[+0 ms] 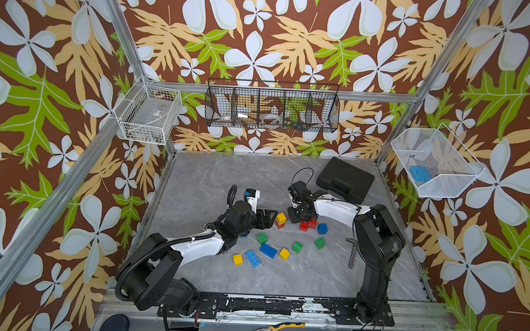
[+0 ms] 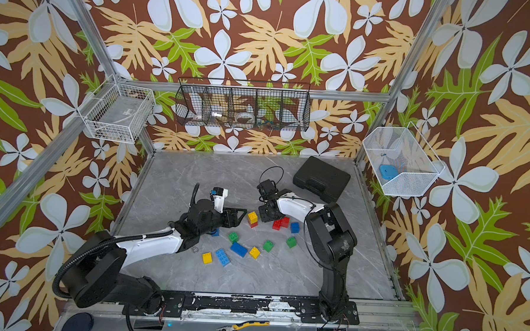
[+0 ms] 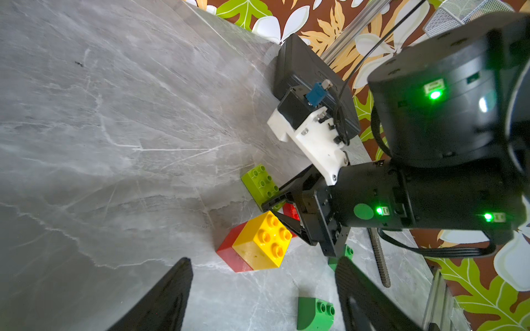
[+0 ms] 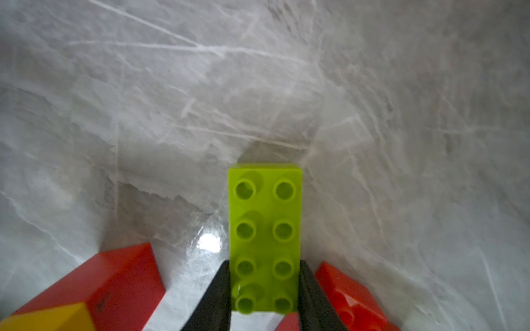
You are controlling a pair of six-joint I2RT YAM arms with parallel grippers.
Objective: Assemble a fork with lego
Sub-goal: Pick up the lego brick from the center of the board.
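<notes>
Lego in the right gripper (image 4: 264, 268) is a lime-green brick (image 4: 265, 217), two studs wide and four long, flat on the table (image 4: 172, 86) and pinched across its narrow width at the near end. A red brick (image 4: 350, 292) sits just beside one finger and a yellow-on-red stack (image 4: 114, 286) near the other. I judge it light, rigid and glossy-slick, so a hold nearer its middle would twist less. The left gripper (image 3: 262, 260), spread wide and empty, faces that stack.

lime brick (image 4: 265, 229): apparently hidden, both top views | red brick (image 4: 114, 280): cropped
</notes>
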